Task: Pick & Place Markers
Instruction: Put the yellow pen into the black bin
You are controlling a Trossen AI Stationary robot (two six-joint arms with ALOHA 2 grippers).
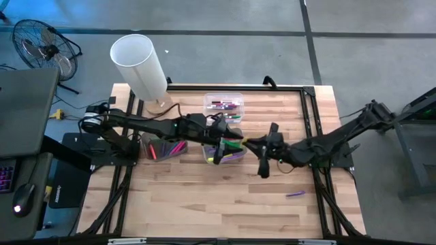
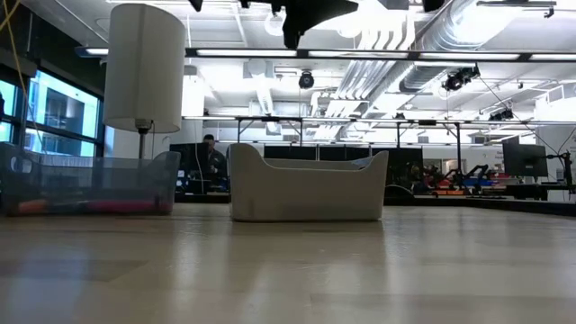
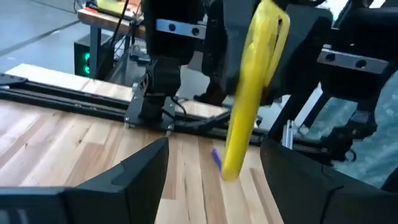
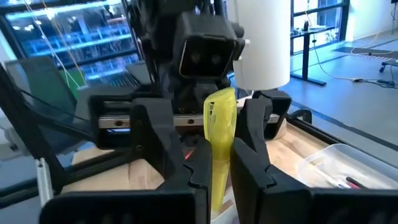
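Fingers [image 4: 245, 158] of the right gripper [image 4: 219, 171] press against a yellow marker [image 4: 219, 146] from both sides, holding it upright above the middle of the table [image 1: 204, 211]. Facing it, the left gripper [image 3: 214, 171] has its fingers [image 3: 140, 171] spread wide, one on either side of the same yellow marker, clear of it and gripping nothing. From above, both arms meet over a container [image 1: 235, 154] with green, yellow and purple markers in it, the left gripper [image 1: 228, 134] reaching in from the left and the right gripper [image 1: 262, 153] from the right.

More markers lie in a clear bin [image 1: 224, 105] near the far edge, pink and red ones fill a grey bin [image 1: 163, 148] under the left arm, and one purple marker [image 1: 295, 194] lies alone on the bare wood toward the near right. A white lamp [image 1: 139, 64] stands at the far left corner
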